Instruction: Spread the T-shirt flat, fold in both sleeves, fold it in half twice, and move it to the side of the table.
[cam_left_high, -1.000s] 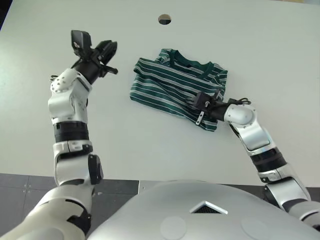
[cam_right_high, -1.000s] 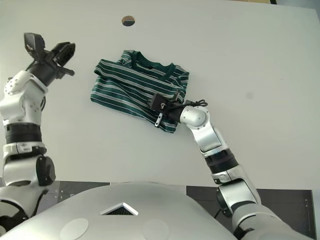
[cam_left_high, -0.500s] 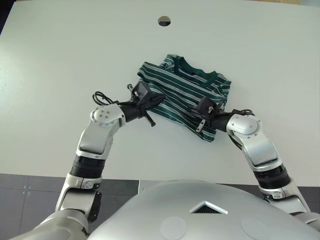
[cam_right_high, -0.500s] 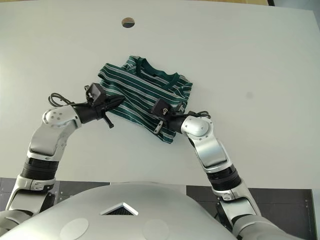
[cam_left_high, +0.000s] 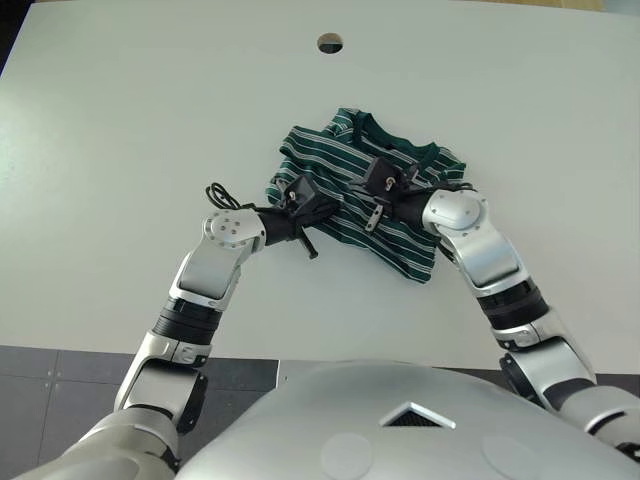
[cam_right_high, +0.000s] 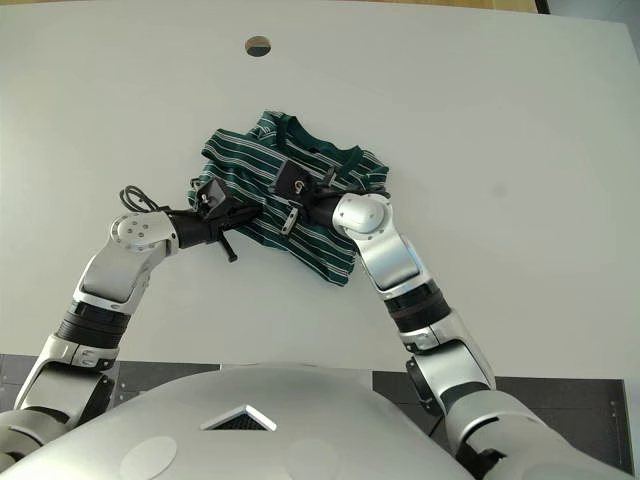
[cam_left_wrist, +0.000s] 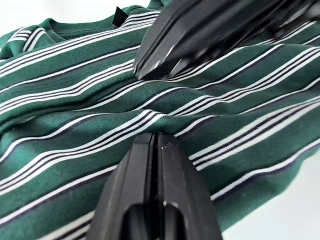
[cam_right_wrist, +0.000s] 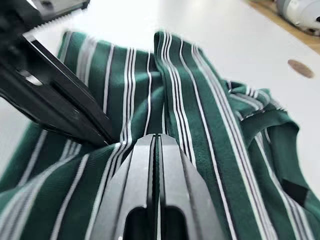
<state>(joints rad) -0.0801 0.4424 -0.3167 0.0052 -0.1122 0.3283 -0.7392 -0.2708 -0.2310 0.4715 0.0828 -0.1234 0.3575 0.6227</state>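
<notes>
With the left claw (cam_left_wrist: 156, 135) and right claw (cam_right_wrist: 156, 136) both pinched shut, tips close together on the rumpled striped T-shirt (cam_left_high: 322, 150) lying mid-bench (cam_left_high: 150, 120), the cloth looks light, soft and floppy, probably best gripped at hem corners.

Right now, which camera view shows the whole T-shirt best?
The right eye view: the T-shirt shows collar and outline, both arms crossing it. The left eye view matches. The wrist views give close stripes around the left pincer and right pincer.
</notes>
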